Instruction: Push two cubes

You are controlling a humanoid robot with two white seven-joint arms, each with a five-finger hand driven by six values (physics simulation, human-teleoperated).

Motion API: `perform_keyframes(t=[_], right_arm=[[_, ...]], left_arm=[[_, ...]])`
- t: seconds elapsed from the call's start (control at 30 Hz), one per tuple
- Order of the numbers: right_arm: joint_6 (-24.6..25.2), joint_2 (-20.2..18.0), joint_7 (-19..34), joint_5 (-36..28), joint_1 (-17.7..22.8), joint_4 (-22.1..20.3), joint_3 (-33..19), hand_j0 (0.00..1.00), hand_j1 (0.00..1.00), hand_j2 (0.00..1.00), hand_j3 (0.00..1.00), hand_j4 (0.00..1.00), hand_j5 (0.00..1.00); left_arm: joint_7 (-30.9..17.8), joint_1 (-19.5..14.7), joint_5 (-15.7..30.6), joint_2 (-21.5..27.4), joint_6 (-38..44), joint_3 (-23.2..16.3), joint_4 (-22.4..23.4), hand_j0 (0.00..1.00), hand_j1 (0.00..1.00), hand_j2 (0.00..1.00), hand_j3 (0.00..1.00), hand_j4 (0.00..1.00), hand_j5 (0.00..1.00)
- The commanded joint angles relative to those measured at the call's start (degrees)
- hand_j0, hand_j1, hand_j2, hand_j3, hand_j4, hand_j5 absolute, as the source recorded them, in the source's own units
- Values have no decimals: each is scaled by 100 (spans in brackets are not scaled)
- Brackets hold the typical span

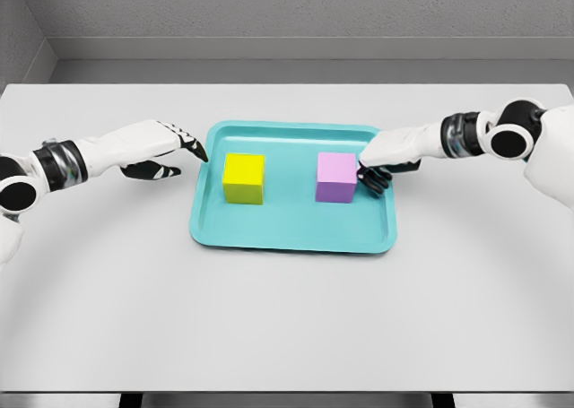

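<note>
Tray (pixel 291 238): purple cube (pixel 336 177) touches right robot hand (pixel 375 170).

Both my arms reach inward. My left hand (pixel 160 148) lies flat, fingers (pixel 190 144) stretched out; my right hand (pixel 387 157) has its fingers (pixel 372 178) curled under, holding nothing.

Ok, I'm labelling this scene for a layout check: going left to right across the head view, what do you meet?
Left hand → yellow cube → purple cube → right hand. Both cubes sit in the teal tray, which spans from just right of the left hand's fingers to under the right hand, on the white table.
</note>
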Motion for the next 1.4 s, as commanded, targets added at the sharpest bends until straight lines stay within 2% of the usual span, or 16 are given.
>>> perform_keyframes(t=[0.0,0.2,0.4,0.8,1.37], right_arm=[[-8,22,-11,6,0,-1,17,12,12,12,12,12,12],[-8,66,-11,6,-9,-1,25,12,12,12,12,12,12],[-8,127,-11,6,-9,16,25,12,12,12,12,12,12],[30,206,-11,120,-44,122,34,12,12,12,12,12,12],[30,435,-11,217,-132,570,25,12,12,12,12,12,12]], left_arm=[[3,0,51,-23,16,-12,-24,63,63,63,63,63,63],[3,0,33,-76,16,-258,-42,62,62,62,62,62,62],[3,-9,25,-164,16,-329,-59,62,62,62,62,62,62],[3,-9,-46,-366,16,-338,-16,61,61,61,61,61,61],[3,-70,-151,-586,16,-320,266,59,59,59,59,59,59]])
